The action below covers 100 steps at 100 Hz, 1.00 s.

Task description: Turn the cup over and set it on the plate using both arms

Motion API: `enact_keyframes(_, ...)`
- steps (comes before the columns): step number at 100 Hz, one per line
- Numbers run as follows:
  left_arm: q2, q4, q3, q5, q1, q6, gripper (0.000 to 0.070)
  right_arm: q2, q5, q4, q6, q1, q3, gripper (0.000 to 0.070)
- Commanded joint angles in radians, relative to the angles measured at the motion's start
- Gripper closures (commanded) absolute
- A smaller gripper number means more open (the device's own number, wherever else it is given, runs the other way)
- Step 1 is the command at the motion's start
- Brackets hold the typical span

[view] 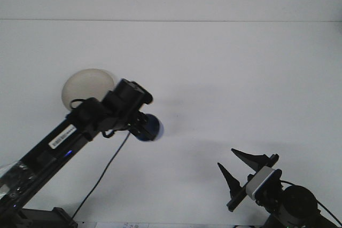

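A blue cup (149,128) hangs above the table, held at the tip of my left gripper (141,125), which is shut on it. The left arm reaches up from the lower left and covers the lower right part of the white plate (85,82), which lies at the left of the table. My right gripper (234,164) stands open at the lower right, raised over the table, with nothing between its black fingers (248,156).
The white table (224,78) stretches back to a pale wall. A black cable (104,172) hangs from the left arm toward the front edge.
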Motion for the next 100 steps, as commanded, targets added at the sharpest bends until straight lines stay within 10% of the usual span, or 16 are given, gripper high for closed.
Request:
enact_keyframes(1,0.01,0.005,0.016,-0.014,0.103,0.047,0.0693,0.003,0.004,0.009,-0.001,0.011,0.008,0.0324)
enact_keyframes(35,0.129,0.19,0.016,-0.014,0.589,0.031,0.0693,0.003,0.004,0.009,-0.001,0.011,0.008,0.0324)
enact_keyframes(81,0.36,0.232,0.074,-0.014,0.665,0.017,0.0676,0.003,0.004,0.008,-0.002,0.011,0.008,0.0324)
enact_keyframes(100,0.36,0.232,0.074,-0.014,0.663,-0.003,0.0363,0.003,0.004,0.008,-0.002,0.011,0.008,0.0324)
